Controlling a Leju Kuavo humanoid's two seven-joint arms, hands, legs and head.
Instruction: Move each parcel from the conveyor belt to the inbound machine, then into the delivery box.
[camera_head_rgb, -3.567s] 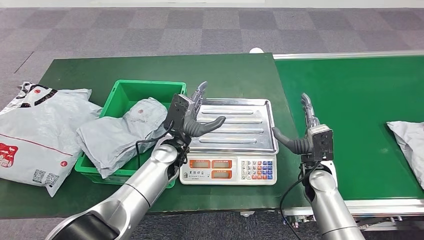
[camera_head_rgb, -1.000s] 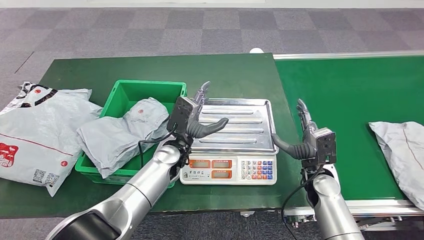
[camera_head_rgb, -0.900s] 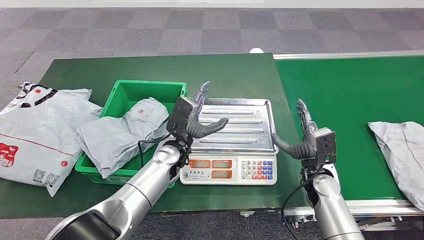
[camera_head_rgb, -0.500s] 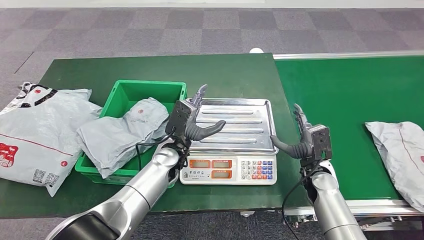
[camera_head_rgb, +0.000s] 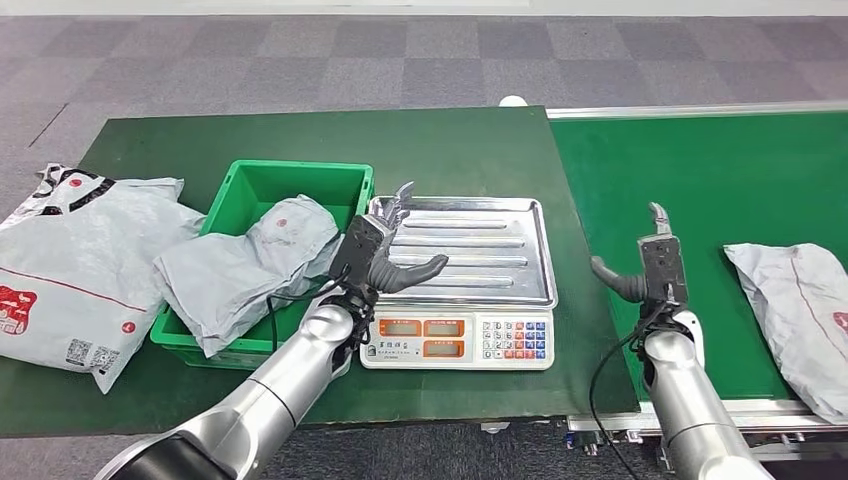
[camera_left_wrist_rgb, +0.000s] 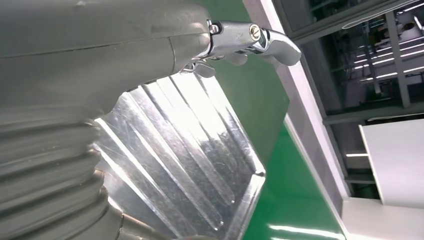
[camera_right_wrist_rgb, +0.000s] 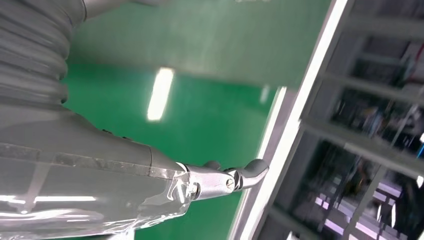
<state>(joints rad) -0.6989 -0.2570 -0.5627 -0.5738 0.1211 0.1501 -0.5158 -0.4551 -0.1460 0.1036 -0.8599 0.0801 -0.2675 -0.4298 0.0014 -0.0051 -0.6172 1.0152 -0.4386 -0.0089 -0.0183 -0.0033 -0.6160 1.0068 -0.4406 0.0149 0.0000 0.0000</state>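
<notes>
Left hand (camera_head_rgb: 385, 250) hangs over the near-left corner of the scale (camera_head_rgb: 460, 290) pan, thumb stuck out toward pan centre, fingers apart, nothing held. Whether it touches the pan can't be told from the head view. Left wrist view: ribbed cover and thumb block approx. half the pic; ridged pan (camera_left_wrist_rgb: 190, 150) lies just beyond, one metal fingertip (camera_left_wrist_rgb: 270, 42) over green cloth past the pan edge. Other fingertips partly visible below it.

Right hand (camera_head_rgb: 650, 260) is raised over the belt (camera_head_rgb: 720, 170), just inside its left edge, fingers pointing away from the robot, thumb out to its left. Fingers apart, empty. Right wrist view: blurred; one fingertip (camera_right_wrist_rgb: 247, 175) over green belt w/ a pale rail beyond. Background racks too smeared to ID.

Parcel (camera_head_rgb: 800, 310) lies on the belt to the right of the right hand, clear of it, not touched. Its right part is cut off by the pic edge; a small red mark shows at the cut, unreadable.

Bin (camera_head_rgb: 255, 190) sits just left of the left hand, touching or nearly touching the scale side; which, can't tell, arm covers the gap. Grey bags (camera_head_rgb: 235, 265) overfill it and hide part of its near wall. Further left of the bin, large bag (camera_head_rgb: 75, 270) w/ red print lies on the table (camera_head_rgb: 300, 130), partly cut off at the left edge. Labels on it too small to read.

Scale display and keypad visible below the left hand; digits illegible.
</notes>
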